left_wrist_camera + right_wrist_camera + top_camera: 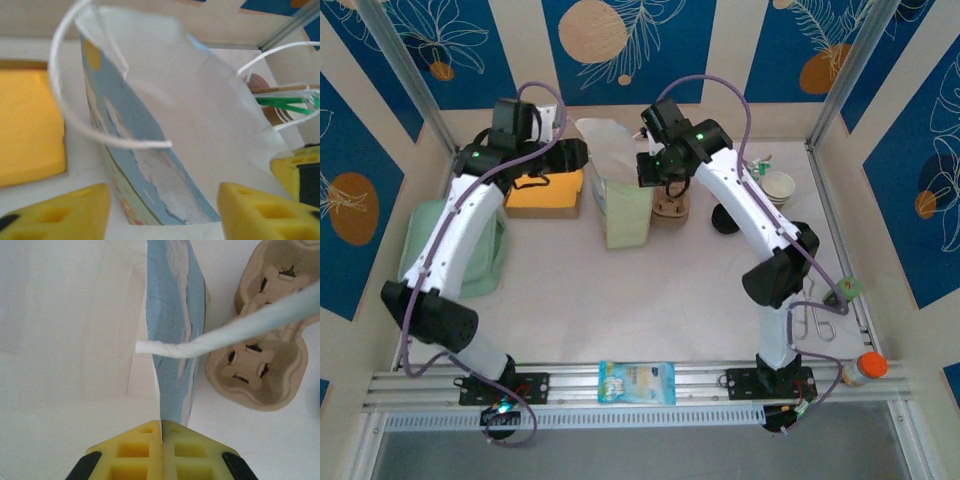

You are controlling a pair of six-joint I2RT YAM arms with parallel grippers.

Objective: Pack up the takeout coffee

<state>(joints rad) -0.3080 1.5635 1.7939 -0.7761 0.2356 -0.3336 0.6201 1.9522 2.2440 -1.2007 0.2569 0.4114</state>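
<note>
Looking down from above, the takeout coffee [725,220] sits on the white tabletop [650,310]. It is just right of the brown cup holder [670,208] and partly tucked behind the right arm. Its round black lid faces up, and its sides are too hidden to tell about. It is outside the paper bag [625,205], which stands upright between the two arms near the back. The left pincer [582,155] reaches the bag's top from the left, and the right pincer [648,178] meets it from the right. The left wrist view looks into the bag's open mouth. The paper is thin and white inside, with blue print outside, and a white string handle [65,100] loops up. That pincer's blocky yellow fingers [60,210] are spread wide, with the bag's near edge between them. I cannot tell if they touch it. This view also shows a flat yellow pad [30,130] on the left and green sticks [285,102] in a cup on the right. The right wrist view shows the right pincer's yellow pads [135,455] pressed together, pinching the bag's thin edge. Beside the bag, the cup holder looks bumpy, like egg-box paper, with round wells and small slits.
</note>
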